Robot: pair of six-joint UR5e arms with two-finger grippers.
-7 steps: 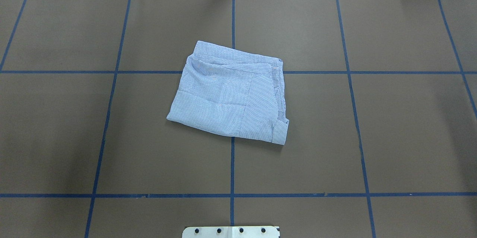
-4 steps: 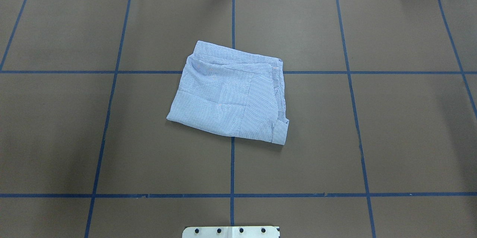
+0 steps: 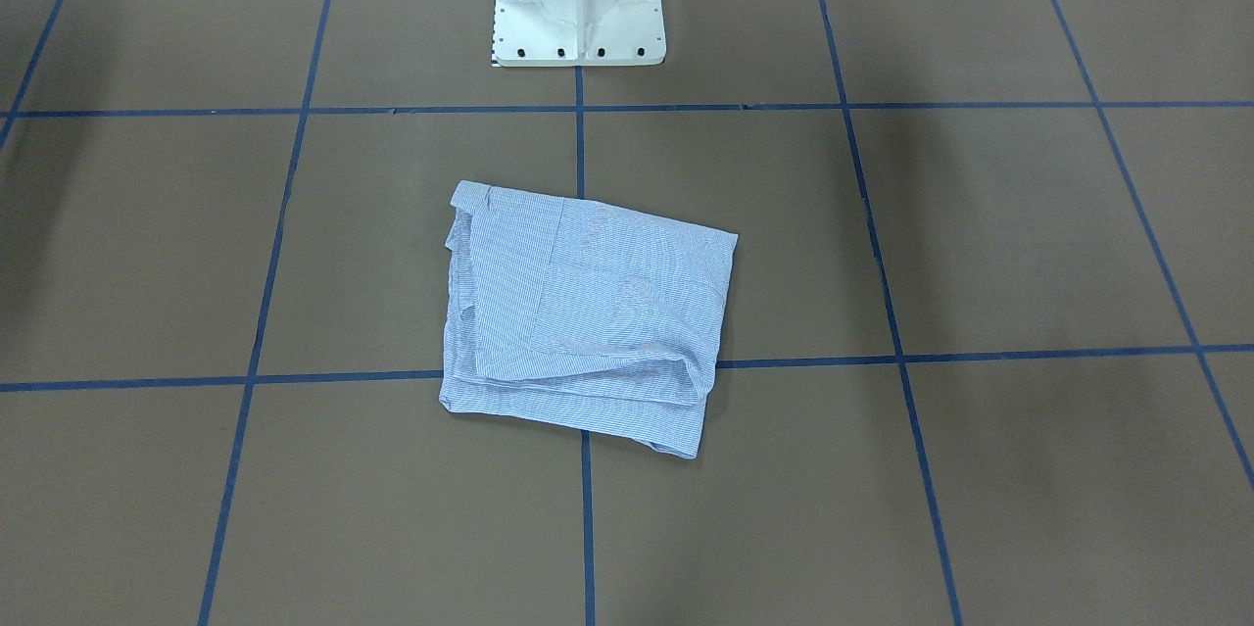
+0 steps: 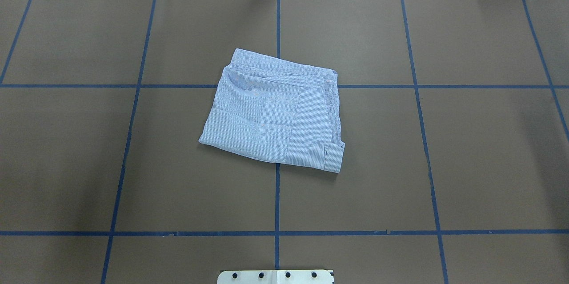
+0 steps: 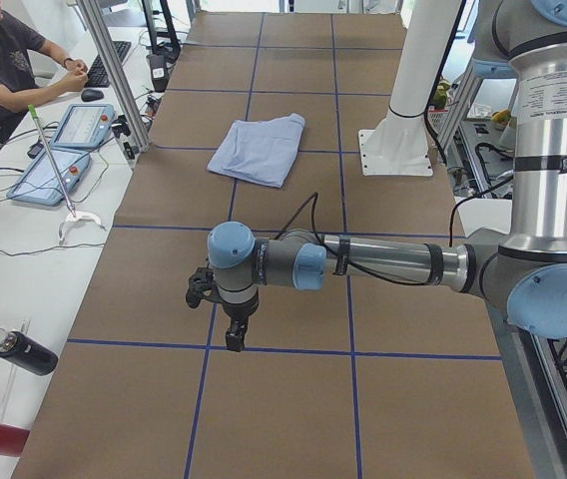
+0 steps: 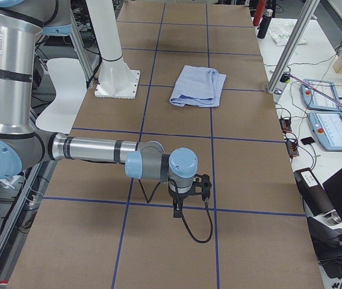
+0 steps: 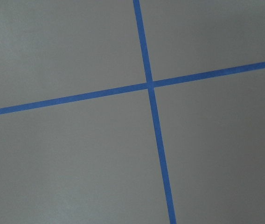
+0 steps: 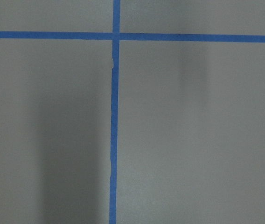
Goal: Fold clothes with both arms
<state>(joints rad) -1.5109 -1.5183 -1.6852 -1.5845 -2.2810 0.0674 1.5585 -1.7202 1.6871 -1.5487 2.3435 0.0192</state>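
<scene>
Left gripper [image 5: 232, 334], near in the left-end view, hangs low over the brown table cover [image 5: 293, 399] by a crossing of blue tape lines [image 7: 151, 85]. Cannot tell whether its jaws are open or closed. Right gripper [image 6: 179, 208] has the same posture at the opposite end, jaws equally unreadable. Both wrist cameras show only cover and tape, no cloth. Farther in, the shirt [image 4: 273, 110] lies mid-table ahead of the white pedestal [image 3: 578, 9], straddling the centre tape line and well apart from both grippers. It is a compact, near-square packet, slightly skewed to the grid and a little longer along the table. Neither arm looks clearly nearer; each would reach inward. Folding looks about done.
</scene>
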